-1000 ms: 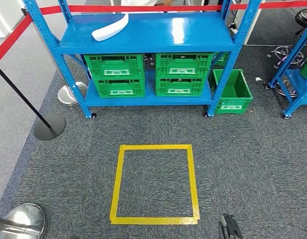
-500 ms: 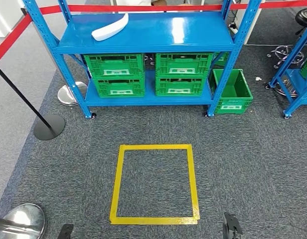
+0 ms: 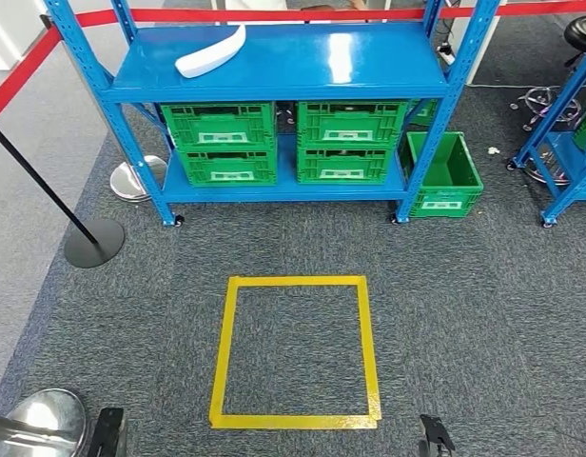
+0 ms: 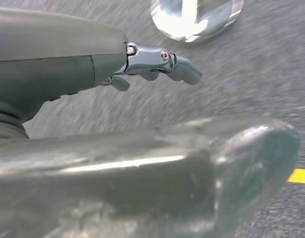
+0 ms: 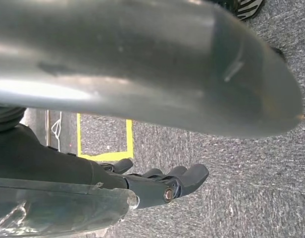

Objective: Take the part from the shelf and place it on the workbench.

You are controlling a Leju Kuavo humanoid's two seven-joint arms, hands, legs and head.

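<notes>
The part (image 3: 211, 52), a long curved white piece, lies on the top board of the blue shelf (image 3: 290, 67), towards its left end. Both of my hands hang low, far from it. My left hand (image 3: 107, 433) shows at the lower left edge of the head view and my right hand (image 3: 434, 436) at the lower right edge. In the left wrist view the fingers (image 4: 170, 62) stretch out straight over the carpet, apart from the thumb (image 4: 218, 168), holding nothing. The right wrist view shows fingers (image 5: 173, 181) also stretched out, with nothing in them.
A yellow tape square (image 3: 296, 282) marks the carpet between me and the shelf. Green crates (image 3: 218, 143) fill the lower shelf board and another (image 3: 442, 176) stands on the floor at its right. A red belt (image 3: 21, 71), a stanchion base (image 3: 94, 242) and a chrome base (image 3: 46, 424) line the left.
My left hand has come into view at the lower left edge. My right hand has sunk a little at the lower right. The part has not moved.
</notes>
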